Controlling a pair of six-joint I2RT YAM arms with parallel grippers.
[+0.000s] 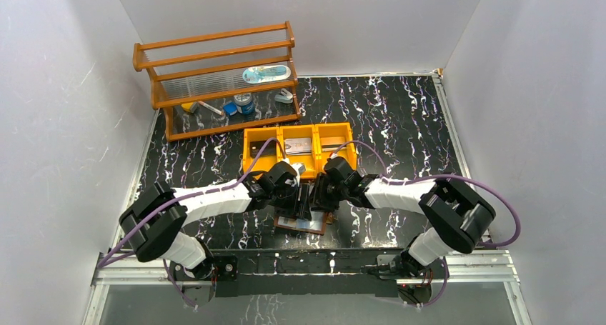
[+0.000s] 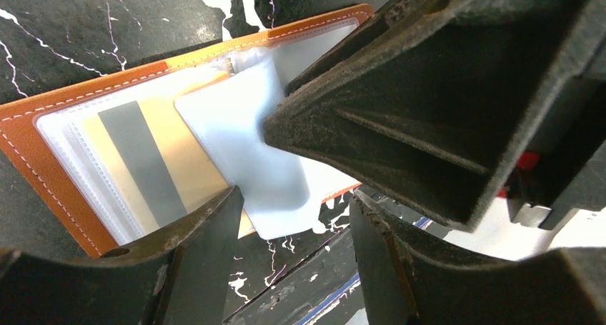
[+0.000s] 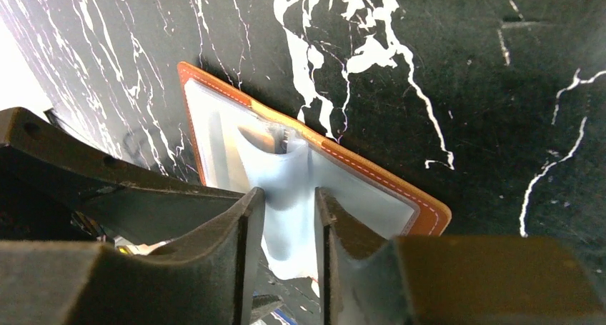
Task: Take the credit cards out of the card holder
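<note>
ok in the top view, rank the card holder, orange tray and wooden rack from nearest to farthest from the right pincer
1. card holder, right at the tips of the right pincer, on the near side
2. orange tray, just behind it, mid-table
3. wooden rack, far back left

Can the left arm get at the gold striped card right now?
Likely yes: the card holder lies open and the gold card shows in its clear sleeve near the open left tool; the right tool is closing only on the pale card beside it.
</note>
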